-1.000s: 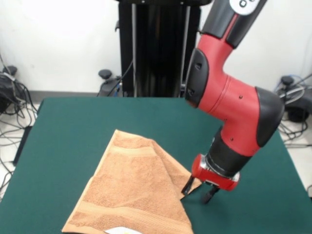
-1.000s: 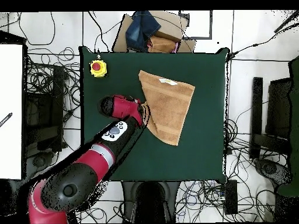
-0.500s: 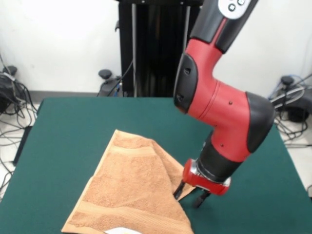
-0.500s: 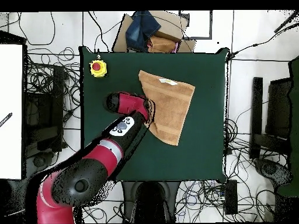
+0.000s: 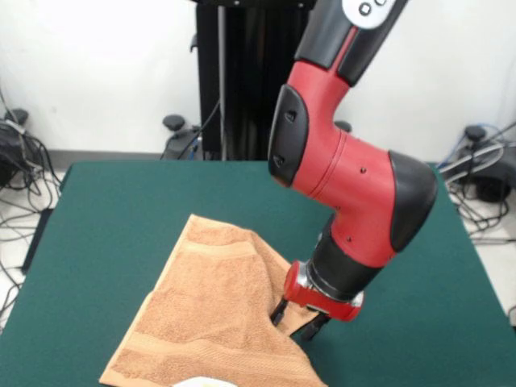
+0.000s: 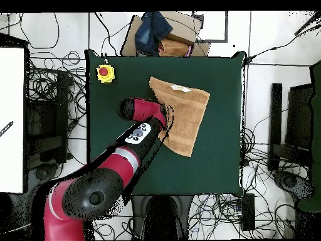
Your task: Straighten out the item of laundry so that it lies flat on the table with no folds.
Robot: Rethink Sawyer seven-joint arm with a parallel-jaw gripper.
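Gripper (image 5: 296, 321) low — astride towel (image 5: 211, 314) edge

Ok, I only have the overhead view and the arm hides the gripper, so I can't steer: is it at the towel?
Observer: Yes. The front view shows the gripper low at the towel's right-hand edge, open.
Operator: Any cloth between the fingers?
Observer: A tan flap shows between them.
Operator: Is the towel flat?
Observer: No. A fold ridge stands up off the table, running toward the gripper.
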